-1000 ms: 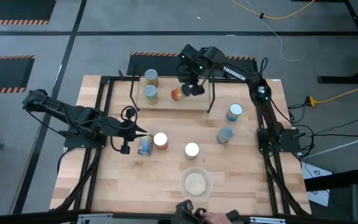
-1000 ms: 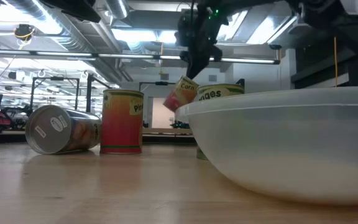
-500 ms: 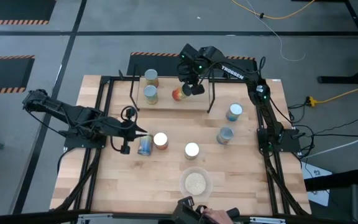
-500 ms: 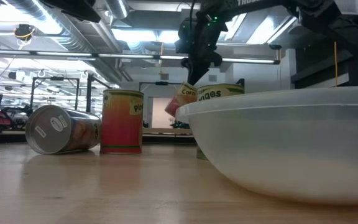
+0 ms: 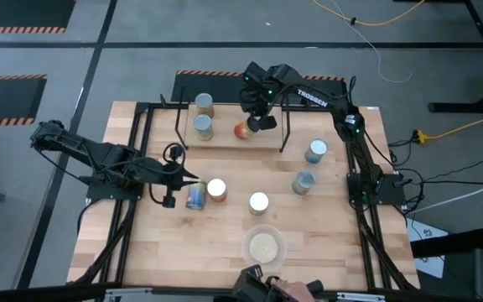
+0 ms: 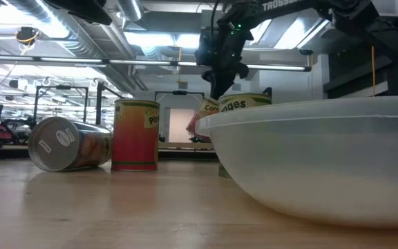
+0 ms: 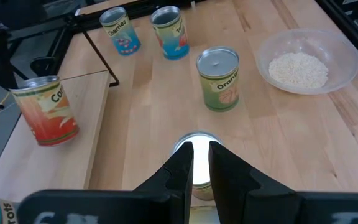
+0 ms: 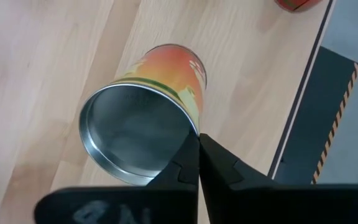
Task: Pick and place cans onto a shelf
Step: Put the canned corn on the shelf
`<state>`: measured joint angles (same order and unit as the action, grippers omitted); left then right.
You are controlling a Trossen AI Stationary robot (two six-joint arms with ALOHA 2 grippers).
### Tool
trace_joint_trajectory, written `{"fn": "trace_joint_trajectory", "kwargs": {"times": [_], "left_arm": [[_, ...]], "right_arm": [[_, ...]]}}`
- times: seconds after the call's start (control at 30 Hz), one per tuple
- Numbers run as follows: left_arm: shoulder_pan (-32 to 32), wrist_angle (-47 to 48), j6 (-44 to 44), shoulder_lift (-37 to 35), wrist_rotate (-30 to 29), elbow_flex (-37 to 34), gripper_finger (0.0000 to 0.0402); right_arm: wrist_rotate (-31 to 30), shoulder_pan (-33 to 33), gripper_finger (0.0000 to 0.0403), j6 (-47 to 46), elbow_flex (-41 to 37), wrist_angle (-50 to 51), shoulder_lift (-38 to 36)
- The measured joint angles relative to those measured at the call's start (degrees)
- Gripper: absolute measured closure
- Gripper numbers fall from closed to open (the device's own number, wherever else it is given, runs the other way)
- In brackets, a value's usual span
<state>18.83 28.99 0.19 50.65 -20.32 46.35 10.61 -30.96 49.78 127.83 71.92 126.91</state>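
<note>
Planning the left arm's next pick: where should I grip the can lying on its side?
Probably from above: grip the tipped can across its curved wall at mid-length, since its rounded side faces up. The upright can crowds one side.

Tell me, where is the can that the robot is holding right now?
In the high view, the red-orange can hangs tilted in the right gripper over the shelf, right of two standing cans.

Large clear plastic bowl (image 6: pixel 323 159): cut by right edge | red-orange corn can (image 6: pixel 200 119) behind bowl: mostly hidden | its contact with the shelf: unclear
</note>
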Motion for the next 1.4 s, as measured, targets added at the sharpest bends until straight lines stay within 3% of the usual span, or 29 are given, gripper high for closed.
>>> {"fn": "trace_joint_trajectory", "kwargs": {"times": [0.73, 1.13, 1.4], "left_arm": [[0.0, 0.0, 0.0, 0.0, 0.0, 0.0, 0.0358], [0.01, 0.0, 0.0, 0.0, 0.0, 0.0, 0.0358], [0.0, 0.0, 0.0, 0.0, 0.0, 0.0, 0.0358]], "right_arm": [[0.0, 0.0, 0.0378, -0.02, 0.02, -3.65, 0.0], [0.0, 0.0, 0.0331, -0.02, 0.02, -6.14, 0.0], [0.0, 0.0, 0.0328, -0.02, 0.04, -9.54, 0.0]]}}
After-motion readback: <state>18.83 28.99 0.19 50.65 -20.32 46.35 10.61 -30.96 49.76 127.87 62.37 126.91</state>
